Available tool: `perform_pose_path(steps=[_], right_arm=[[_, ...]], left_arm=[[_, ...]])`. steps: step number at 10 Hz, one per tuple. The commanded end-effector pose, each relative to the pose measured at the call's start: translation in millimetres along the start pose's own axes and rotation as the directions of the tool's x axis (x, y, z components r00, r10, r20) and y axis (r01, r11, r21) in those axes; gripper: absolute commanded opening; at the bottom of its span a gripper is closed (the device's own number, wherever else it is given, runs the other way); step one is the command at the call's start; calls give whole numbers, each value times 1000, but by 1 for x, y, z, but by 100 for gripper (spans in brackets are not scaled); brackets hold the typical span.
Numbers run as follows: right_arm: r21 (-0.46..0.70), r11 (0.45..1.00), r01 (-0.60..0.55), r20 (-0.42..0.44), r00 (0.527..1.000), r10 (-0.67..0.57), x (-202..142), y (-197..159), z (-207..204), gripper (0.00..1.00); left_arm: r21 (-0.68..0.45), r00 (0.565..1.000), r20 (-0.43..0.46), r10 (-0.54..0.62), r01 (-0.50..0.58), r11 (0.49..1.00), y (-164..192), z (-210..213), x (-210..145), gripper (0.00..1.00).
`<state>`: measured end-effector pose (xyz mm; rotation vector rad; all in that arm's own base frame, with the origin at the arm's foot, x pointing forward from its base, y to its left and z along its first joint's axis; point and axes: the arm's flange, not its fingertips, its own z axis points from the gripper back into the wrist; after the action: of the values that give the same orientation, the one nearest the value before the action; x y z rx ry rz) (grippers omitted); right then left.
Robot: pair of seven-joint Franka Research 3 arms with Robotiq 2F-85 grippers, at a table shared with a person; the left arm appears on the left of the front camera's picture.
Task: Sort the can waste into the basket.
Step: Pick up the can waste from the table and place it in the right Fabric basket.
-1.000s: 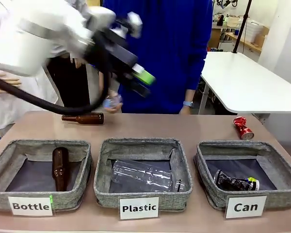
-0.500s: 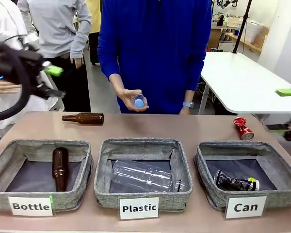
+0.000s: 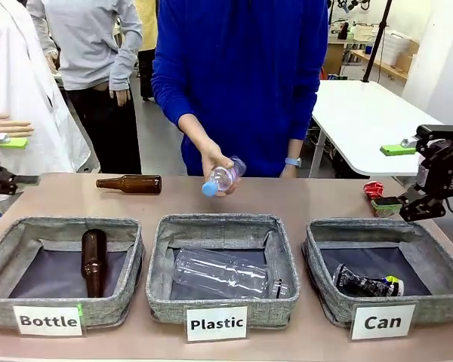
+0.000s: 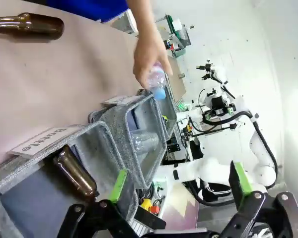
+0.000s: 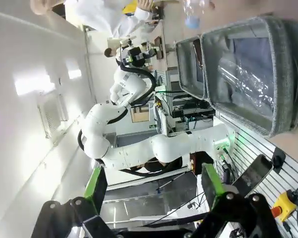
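Left gripper (image 3: 16, 161), right gripper (image 3: 392, 177): spread wide, empty.
We find the dark can (image 3: 368, 284) flat in the basket (image 3: 326, 240), long axis 9-to-3 o'clock, green-yellow end toward 3; the red can (image 3: 374, 188) lies on the table (image 3: 287, 200) at the basket's 12 o'clock.

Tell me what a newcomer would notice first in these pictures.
A person's hand holds a clear plastic bottle above the table's far side, behind the Plastic basket. At the far right, the right gripper hangs open high above the table. The dark can lies in the Can basket.
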<state>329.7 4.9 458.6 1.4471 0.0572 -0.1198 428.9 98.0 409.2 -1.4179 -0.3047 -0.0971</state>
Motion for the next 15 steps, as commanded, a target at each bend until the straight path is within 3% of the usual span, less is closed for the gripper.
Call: perform_pose_path(steps=[1, 13, 14, 15], right_arm=[[11, 1000, -8, -3, 1000, 8, -4, 4, 5, 100], [10, 1000, -5, 5, 1000, 5, -1, 2, 4, 100], [-196, 978, -76, 141, 984, 105, -2, 18, -2, 100], [-340, 932, -127, 135, 974, 182, 22, 35, -4, 100]], left_arm=[[7, 998, -66, -6, 6, 1000, -17, -26, 20, 100], [7, 998, -66, -6, 6, 1000, -17, -26, 20, 100], [7, 998, -66, -6, 6, 1000, -17, -26, 20, 100], [7, 998, -66, -6, 6, 1000, -17, -26, 20, 100]])
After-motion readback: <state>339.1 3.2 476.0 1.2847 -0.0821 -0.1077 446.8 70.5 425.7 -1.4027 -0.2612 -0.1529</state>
